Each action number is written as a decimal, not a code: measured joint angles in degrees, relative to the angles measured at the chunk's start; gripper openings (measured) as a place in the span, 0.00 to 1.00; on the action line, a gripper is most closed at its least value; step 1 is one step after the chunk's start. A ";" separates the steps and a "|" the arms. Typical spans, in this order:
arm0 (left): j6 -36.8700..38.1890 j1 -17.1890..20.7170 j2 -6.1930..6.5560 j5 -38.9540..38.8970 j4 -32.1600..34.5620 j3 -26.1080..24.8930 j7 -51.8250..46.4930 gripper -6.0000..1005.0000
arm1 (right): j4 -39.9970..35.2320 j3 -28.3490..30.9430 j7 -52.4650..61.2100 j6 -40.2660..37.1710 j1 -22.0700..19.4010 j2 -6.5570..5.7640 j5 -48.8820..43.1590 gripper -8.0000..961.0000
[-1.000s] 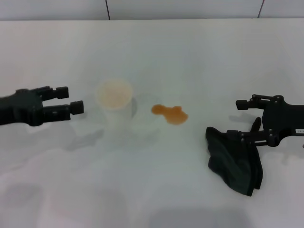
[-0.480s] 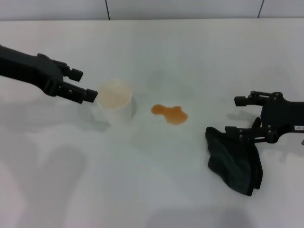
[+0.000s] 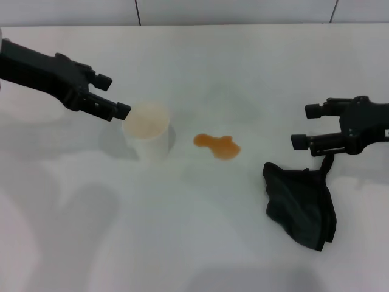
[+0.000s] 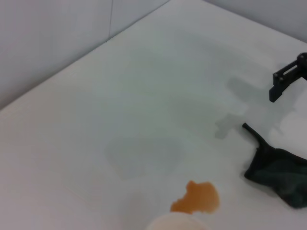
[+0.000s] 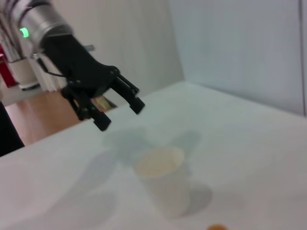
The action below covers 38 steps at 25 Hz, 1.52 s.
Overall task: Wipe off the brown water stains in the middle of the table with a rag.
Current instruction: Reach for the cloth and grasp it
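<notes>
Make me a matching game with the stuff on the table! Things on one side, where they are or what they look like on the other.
Things:
1. rag
2. brown water stains
3. cup
4. left pincer

Descriptions:
A. white, standing upright
B. orange-brown blotch in the middle of the table
C. black, crumpled, lying below the right pincer
D. open, up beside the cup's rim

Pairs: 1-C, 2-B, 3-A, 4-D
</notes>
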 joint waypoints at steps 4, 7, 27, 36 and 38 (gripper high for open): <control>-0.39 -0.74 -0.13 -1.32 0.19 0.00 0.43 0.86 | -4.48 -0.27 10.75 -4.08 1.87 -0.39 -7.05 0.90; -0.77 -1.67 -0.18 -3.53 0.07 0.00 0.48 0.86 | -8.52 -0.53 17.89 -7.31 3.21 0.65 -13.68 0.90; -4.51 -3.94 -0.18 -5.12 3.89 0.00 2.09 0.86 | -12.24 -17.37 40.02 1.10 6.07 1.41 -29.36 0.89; -5.06 -4.62 -0.12 -5.02 3.89 0.00 2.28 0.86 | -13.75 -19.21 41.28 -2.18 6.95 1.48 -29.34 0.88; -5.29 -4.69 -0.11 -5.01 3.88 0.00 2.32 0.86 | -13.78 -19.93 41.39 -2.11 6.96 1.49 -29.28 0.88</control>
